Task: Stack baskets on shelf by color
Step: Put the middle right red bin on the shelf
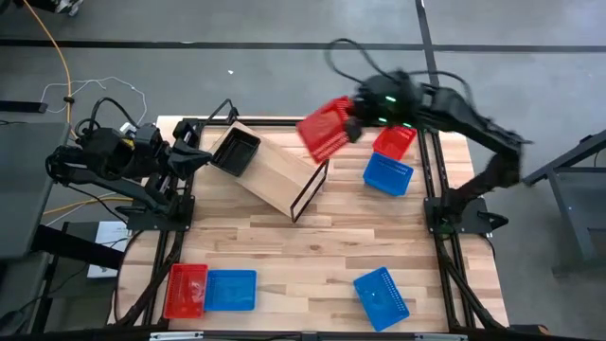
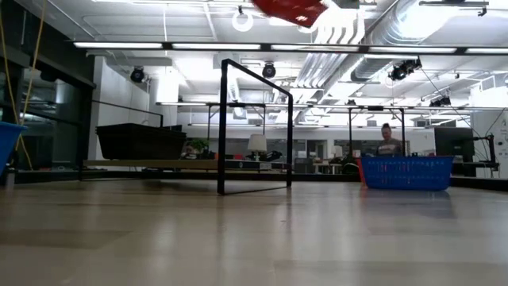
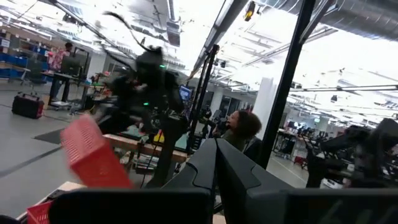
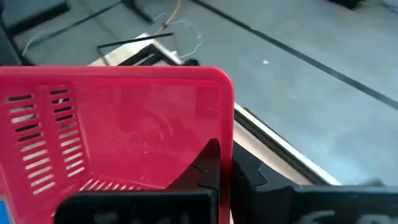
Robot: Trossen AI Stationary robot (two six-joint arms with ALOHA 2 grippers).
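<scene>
Red basket (image 1: 327,130): clenched in right gripper (image 1: 352,126), aloft at shelf (image 1: 275,170) far-right end. Left gripper (image 1: 194,158): clenched, empty, far left counter (image 1: 312,256). Risk: rim-only hold; basket may swing, slip, strike shelf frame.

Red basket (image 1: 325,130) tilts in the air at upper centre, above the shelf's (image 1: 276,172) black-framed end. The light-wood shelf lies diagonally, a black basket (image 1: 235,152) on its upper-left end. Red (image 1: 393,142) and blue (image 1: 387,174) baskets sit right; red (image 1: 186,289) and blue (image 1: 230,290) lower left; another blue (image 1: 381,297) lower right.
</scene>
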